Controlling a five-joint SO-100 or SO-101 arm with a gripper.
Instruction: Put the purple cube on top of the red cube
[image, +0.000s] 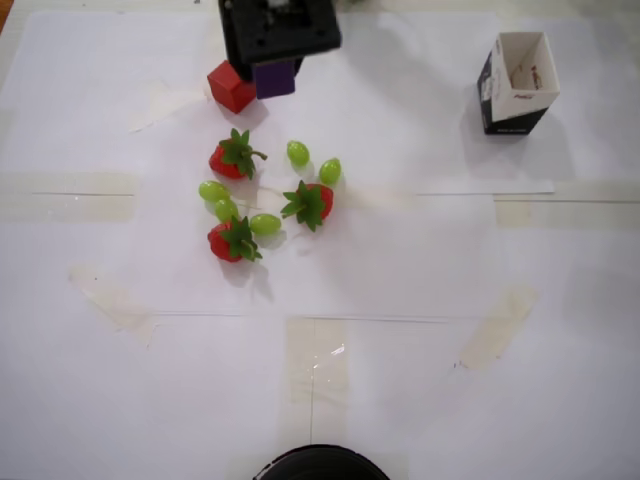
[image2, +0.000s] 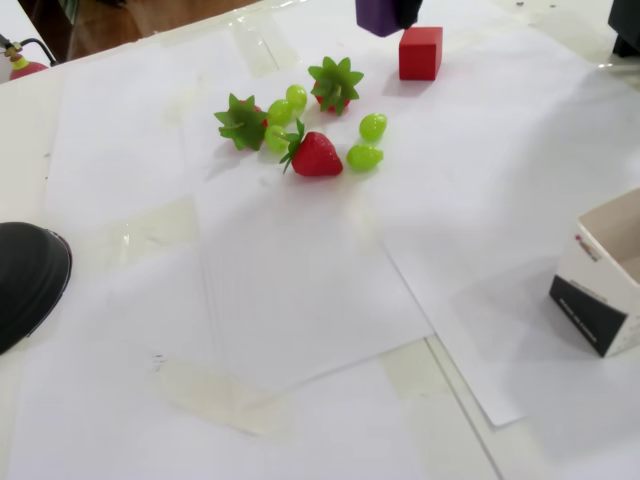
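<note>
A: Where's the purple cube (image: 275, 78)?
B: Clamped in the jaws, off the table. In the overhead view it hangs just right of the red cube (image: 230, 88), partly overlapping it (height gap not readable from above).
A: Fixed view?
B: Purple cube (image2: 378, 14) at the top edge, left of the red cube (image2: 420, 53) and above it, apart. Red one sits flat on the paper.
A: Anything else around?
B: Strawberries (image: 232, 157) and grapes (image: 297, 152) clustered nearer the camera, box (image: 516, 82) far right.
</note>
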